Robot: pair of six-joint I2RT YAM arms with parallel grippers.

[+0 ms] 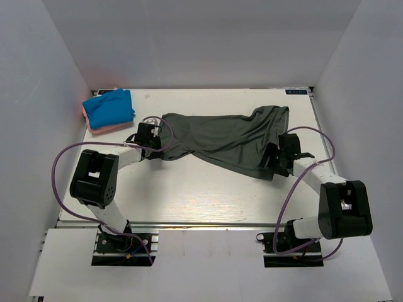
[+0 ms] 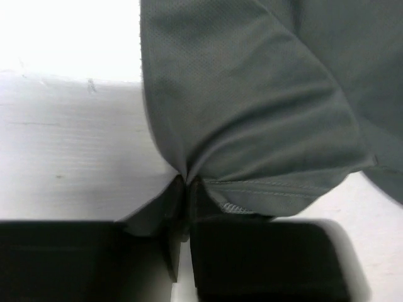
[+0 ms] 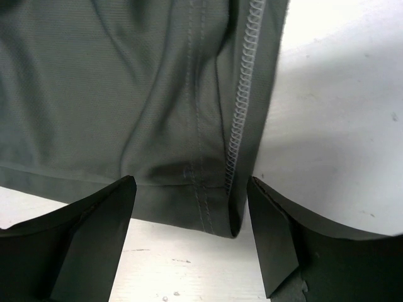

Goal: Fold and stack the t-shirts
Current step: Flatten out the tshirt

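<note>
The dark grey-green t-shirt [image 1: 227, 135] lies crumpled across the middle of the table. My left gripper [image 1: 151, 139] is shut on its left edge, the cloth [image 2: 245, 107] pinched between the fingers [image 2: 252, 251]. My right gripper [image 1: 275, 162] is open at the shirt's lower right corner, its fingers [image 3: 94, 233] either side of the hemmed corner [image 3: 208, 201], not touching it. A folded bright blue t-shirt [image 1: 110, 107] rests on a salmon-pink one [image 1: 94, 128] at the back left corner.
The white table [image 1: 189, 195] has walls on the left, back and right. The arm bases [image 1: 123, 242] stand at the near edge. Purple cables [image 1: 60, 163] loop beside each arm.
</note>
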